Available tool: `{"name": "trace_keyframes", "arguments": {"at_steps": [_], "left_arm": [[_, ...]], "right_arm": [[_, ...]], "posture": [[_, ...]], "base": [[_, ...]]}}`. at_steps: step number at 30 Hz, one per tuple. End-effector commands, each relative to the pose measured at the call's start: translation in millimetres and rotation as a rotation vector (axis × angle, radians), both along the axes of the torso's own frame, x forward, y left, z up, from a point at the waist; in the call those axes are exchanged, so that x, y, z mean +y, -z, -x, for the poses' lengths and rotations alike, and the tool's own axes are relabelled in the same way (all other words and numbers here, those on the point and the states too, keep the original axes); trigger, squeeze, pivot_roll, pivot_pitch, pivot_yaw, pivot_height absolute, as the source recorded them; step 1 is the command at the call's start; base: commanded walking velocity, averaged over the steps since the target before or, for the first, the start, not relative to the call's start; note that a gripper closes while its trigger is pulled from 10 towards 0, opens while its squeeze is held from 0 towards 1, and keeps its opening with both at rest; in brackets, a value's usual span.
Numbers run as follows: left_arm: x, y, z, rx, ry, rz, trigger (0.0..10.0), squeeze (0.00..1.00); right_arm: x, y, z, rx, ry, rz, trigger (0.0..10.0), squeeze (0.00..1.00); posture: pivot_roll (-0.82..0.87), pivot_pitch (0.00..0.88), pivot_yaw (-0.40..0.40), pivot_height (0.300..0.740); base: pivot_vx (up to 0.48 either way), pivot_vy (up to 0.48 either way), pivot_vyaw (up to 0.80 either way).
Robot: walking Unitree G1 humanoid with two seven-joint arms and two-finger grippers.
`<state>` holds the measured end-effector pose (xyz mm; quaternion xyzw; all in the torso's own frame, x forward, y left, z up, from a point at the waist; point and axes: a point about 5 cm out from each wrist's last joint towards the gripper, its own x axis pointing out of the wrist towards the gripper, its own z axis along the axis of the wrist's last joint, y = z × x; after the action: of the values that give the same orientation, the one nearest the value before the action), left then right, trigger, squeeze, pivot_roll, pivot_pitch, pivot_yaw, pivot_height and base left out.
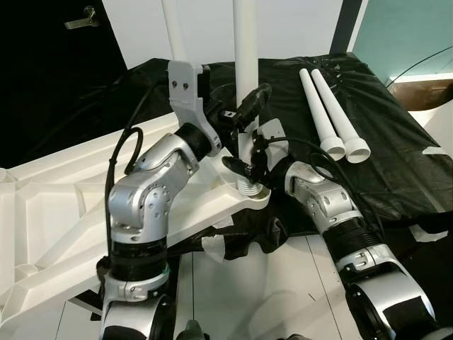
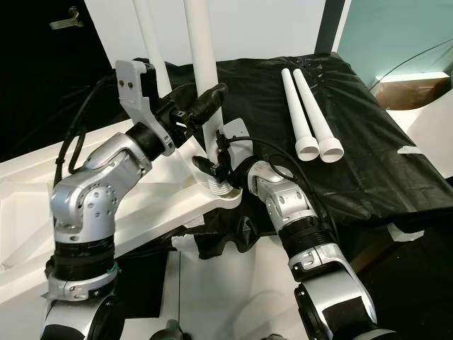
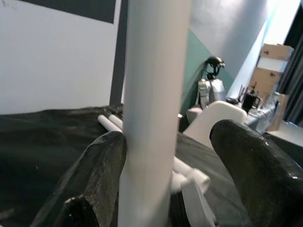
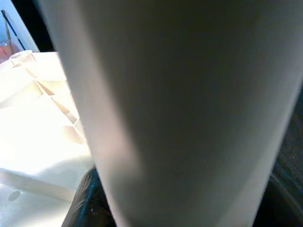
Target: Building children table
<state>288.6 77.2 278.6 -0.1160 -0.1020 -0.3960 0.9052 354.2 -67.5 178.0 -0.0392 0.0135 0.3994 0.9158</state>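
Observation:
A white table top [image 1: 64,205] lies upside down on a black-covered surface. One white leg [image 1: 245,42] stands upright in its corner socket [image 1: 251,190]. A second leg [image 1: 172,28] stands upright behind it to the left. My left gripper [image 1: 249,106] is open around the near leg, partway up. In the left wrist view one finger [image 3: 102,170] touches the leg [image 3: 151,94] and the other stands apart. My right gripper [image 1: 245,167] holds the same leg just above the socket. The leg [image 4: 180,94] looms close in the right wrist view, with a dark finger [image 4: 90,203] beside it.
Two loose white legs [image 1: 329,106] lie side by side on the black cloth [image 1: 396,163] at the back right. The table top overhangs the cloth to the left. A dark door [image 1: 49,78] stands at the back left, and a white wall lies behind.

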Motion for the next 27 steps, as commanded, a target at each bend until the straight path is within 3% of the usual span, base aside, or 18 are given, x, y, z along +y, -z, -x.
{"name": "trace_keyframes", "arguments": {"at_steps": [1, 9, 15, 27], "left_arm": [[4.2, 6.8, 6.6, 0.014, 0.033, -0.028, 10.0, 0.00], [24.9, 29.0, 14.5, 0.077, -0.009, -0.099, 10.0, 0.00], [40.5, 53.9, 28.5, 0.157, -0.008, -0.187, 10.0, 0.00], [42.2, 76.1, 46.1, 0.218, 0.070, -0.288, 10.0, 0.00]], "right_arm": [[-2.7, 17.2, 1.2, 0.060, 0.009, 0.027, 10.0, 0.00], [-11.0, 17.7, 2.3, 0.047, 0.032, 0.029, 10.0, 0.00], [-18.8, 23.2, 6.5, 0.037, 0.045, 0.029, 10.0, 0.00], [-29.8, 31.2, 5.3, 0.041, 0.089, 0.024, 10.0, 0.00]], "posture": [[0.07, 0.000, 0.000, 0.740], [0.08, 0.000, -0.003, 0.740], [0.07, 0.008, 0.004, 0.740], [0.07, 0.025, 0.014, 0.740]], "base": [[0.000, 0.000, 0.00], [0.000, 0.000, 0.00], [0.000, 0.000, 0.00], [0.000, 0.000, 0.00]]}}
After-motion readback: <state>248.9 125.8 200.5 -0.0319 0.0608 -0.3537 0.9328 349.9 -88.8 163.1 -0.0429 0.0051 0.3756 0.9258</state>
